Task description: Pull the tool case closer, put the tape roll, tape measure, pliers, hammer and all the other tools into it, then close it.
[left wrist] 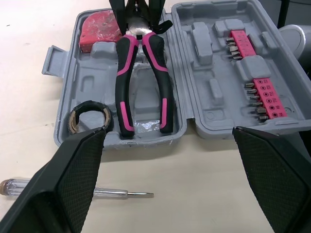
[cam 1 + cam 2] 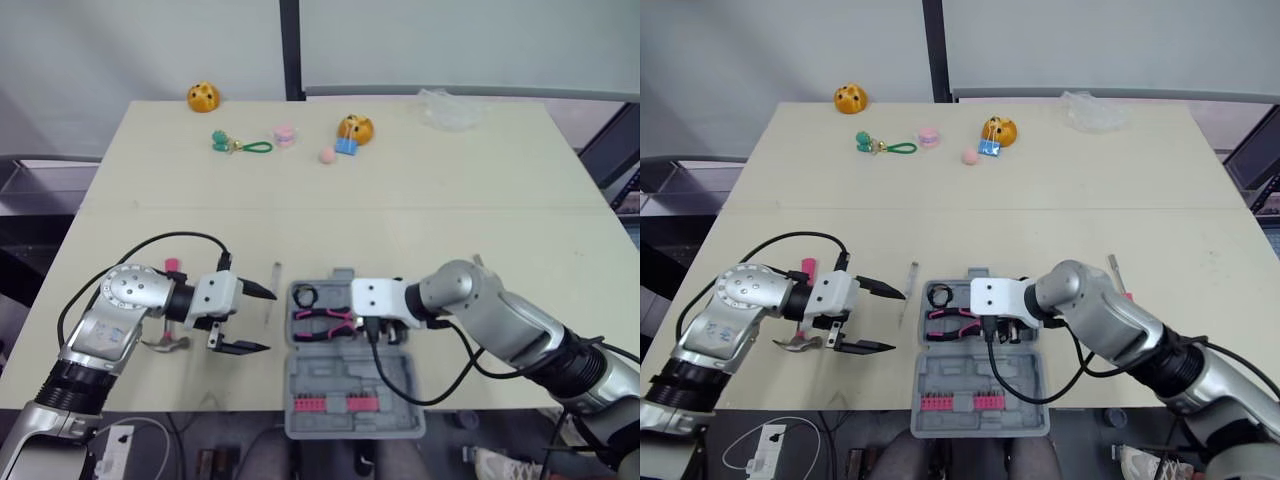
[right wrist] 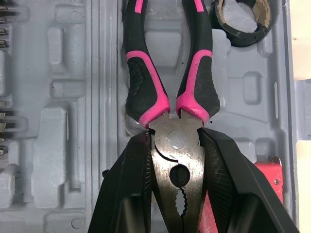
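Right gripper [image 3: 177, 143] first: clamped tight on the steel head of the pink-and-black-handled pliers [image 1: 123, 77], one black finger on either side. Down in the tray half of the open grey moulded plastic tool case [image 2: 330, 375], handles pointing toward the left arm. Resting or a touch lifted, hard to tell. Glossy black grips, a pink stripe along each inner edge, bare scuffed metal at the joint.

Just beside one handle tip, in the tray corner, a black tape roll [image 1: 90, 104] with a brown inner core. Tucked in the other corner next to the pliers' head, a red tape measure [image 1: 99, 29]. Across on the lid half, pink strips of screwdriver bits [image 1: 265, 97].

Case sitting at the near edge of the beige table [image 2: 400, 220].

Left gripper [image 2: 255, 320]: spread wide, nothing between the fingers, just beside the case. Between the two, flat on the table, a slim clear-handled screwdriver [image 1: 97, 193]. Under the left wrist, a steel-headed hammer with a pink grip [image 2: 795, 345].
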